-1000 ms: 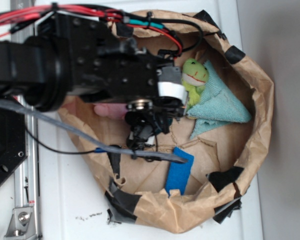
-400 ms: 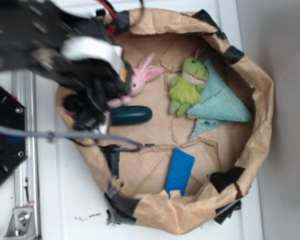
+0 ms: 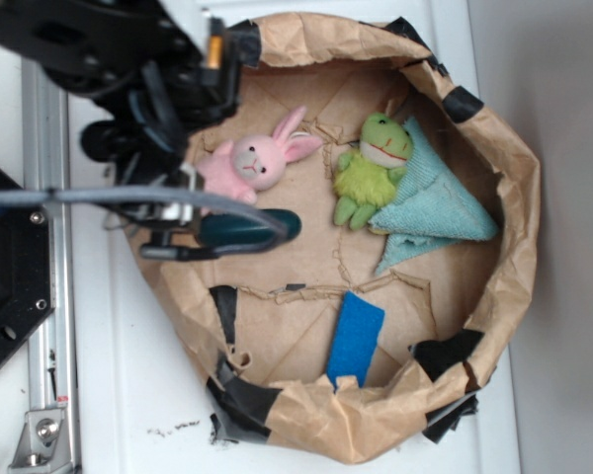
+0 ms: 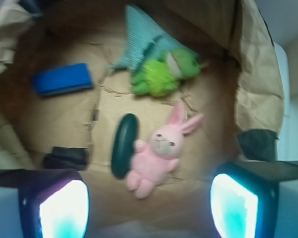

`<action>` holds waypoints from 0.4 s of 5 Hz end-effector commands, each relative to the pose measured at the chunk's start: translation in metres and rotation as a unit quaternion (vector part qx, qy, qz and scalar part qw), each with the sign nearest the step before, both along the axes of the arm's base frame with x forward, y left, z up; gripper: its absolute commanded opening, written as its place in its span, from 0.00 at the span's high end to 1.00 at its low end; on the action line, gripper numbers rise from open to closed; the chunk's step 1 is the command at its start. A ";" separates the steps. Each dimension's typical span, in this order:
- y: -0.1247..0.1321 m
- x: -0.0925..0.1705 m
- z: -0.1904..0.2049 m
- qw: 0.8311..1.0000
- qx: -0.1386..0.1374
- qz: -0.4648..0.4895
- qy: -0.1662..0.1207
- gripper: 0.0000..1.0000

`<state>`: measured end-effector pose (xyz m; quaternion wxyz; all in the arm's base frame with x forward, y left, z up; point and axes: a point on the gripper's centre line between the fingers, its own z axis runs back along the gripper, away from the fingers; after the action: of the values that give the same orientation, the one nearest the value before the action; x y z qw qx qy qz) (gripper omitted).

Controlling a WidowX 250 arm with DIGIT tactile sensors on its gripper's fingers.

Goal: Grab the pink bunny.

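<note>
On the white table we see a crumpled paper bag folded down into a bowl that keeps the toys together. Above its left rim our gripper hangs with jaws spread wide and empty. Beneath lies the pink bunny, apart from the green frog, touching a dark oval thing; its ears point toward the frog, feet toward the rim.
</note>
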<state>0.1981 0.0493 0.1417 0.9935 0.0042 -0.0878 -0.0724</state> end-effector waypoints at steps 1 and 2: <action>-0.010 0.016 -0.017 1.000 0.012 -0.015 0.020 0.00; -0.013 0.027 -0.033 1.000 0.005 0.007 0.004 0.00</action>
<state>0.2238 0.0420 0.1018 0.9959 0.0070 -0.0696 -0.0572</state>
